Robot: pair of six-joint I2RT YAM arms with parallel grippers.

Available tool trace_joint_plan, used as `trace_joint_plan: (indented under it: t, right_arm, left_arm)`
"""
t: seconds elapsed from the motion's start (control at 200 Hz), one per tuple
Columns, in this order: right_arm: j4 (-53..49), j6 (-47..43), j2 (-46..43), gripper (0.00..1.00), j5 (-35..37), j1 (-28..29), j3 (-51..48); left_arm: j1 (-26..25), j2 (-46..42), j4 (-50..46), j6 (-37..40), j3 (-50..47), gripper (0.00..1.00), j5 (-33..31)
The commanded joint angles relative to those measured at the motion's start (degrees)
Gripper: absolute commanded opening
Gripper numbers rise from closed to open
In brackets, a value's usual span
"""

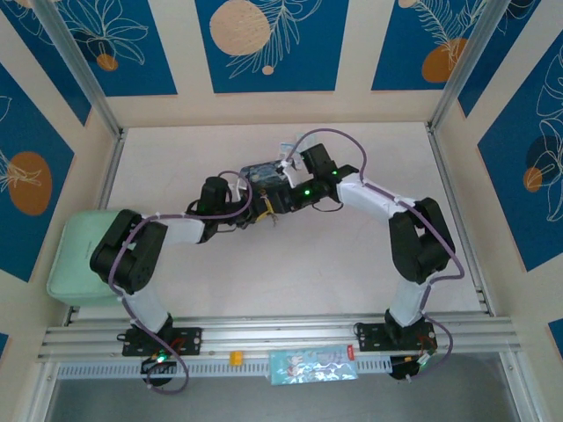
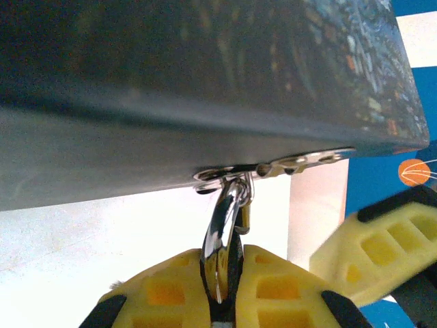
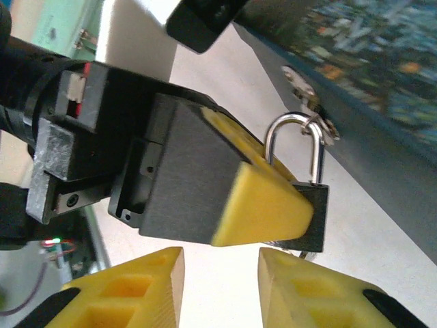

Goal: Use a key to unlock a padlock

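Right of centre in the right wrist view, the padlock (image 3: pixel 313 208) hangs by its silver shackle (image 3: pixel 270 143) from the hasp (image 3: pixel 308 96) of the painted tin (image 3: pixel 369 68), which fills the upper right. In the left wrist view I see my left pincer (image 2: pixel 220 283), bottom centre, closed tight on the padlock's body. My right pincer (image 3: pixel 220 283) sits along the bottom edge just beneath the padlock, fingers parted with nothing between them; I cannot tell whether it touches. Pale bench (image 3: pixel 389 266) lies behind.
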Motion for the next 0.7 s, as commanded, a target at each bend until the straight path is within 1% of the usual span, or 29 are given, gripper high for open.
trace_joint_plan:
  t: [0.0,0.06,0.125,0.235,0.36,0.43,0.5,0.575,0.695]
  right_arm:
    - [-2.5,-3.5,-1.8,0.38,15.6,5.3,-0.5]
    - [-3.3,-3.8,-1.5,0.44,23.0,7.2,-0.3]
    - [-3.6,-3.9,-1.4,0.48,27.7,8.1,-0.6]
    - [-3.5,-3.9,-1.7,0.50,32.2,9.1,-1.5]
    - [-3.0,-3.6,-1.7,0.50,35.5,9.5,-2.5]
    - [-1.7,-2.5,-2.2,0.50,35.7,8.8,-3.5]
    - [-1.0,-1.0,-2.8,0.50,33.9,7.6,-4.1]
    - [0.3,0.2,-3.9,0.50,32.6,6.7,-4.8]
    - [2.2,1.8,-5.7,0.50,32.2,5.9,-6.2]
  left_arm:
    - [-0.3,0.1,0.7,-1.2,0.6,0.00,2.2]
    - [-0.2,0.0,0.7,-1.7,0.5,0.00,2.2]
    - [-0.2,0.0,1.0,-2.3,0.4,0.00,2.4]
    - [0.0,0.1,1.4,-3.1,0.2,0.00,2.5]
    - [0.0,0.7,1.5,-3.3,0.2,0.00,2.9]
    - [0.0,1.5,0.6,-2.1,0.0,0.00,2.9]
    - [-0.1,2.1,-1.2,0.3,-0.7,0.00,1.9]
    - [0.0,2.1,-5.4,4.1,-0.9,0.01,-0.3]
    - [-0.2,1.1,-14.5,10.2,0.8,0.07,-4.1]
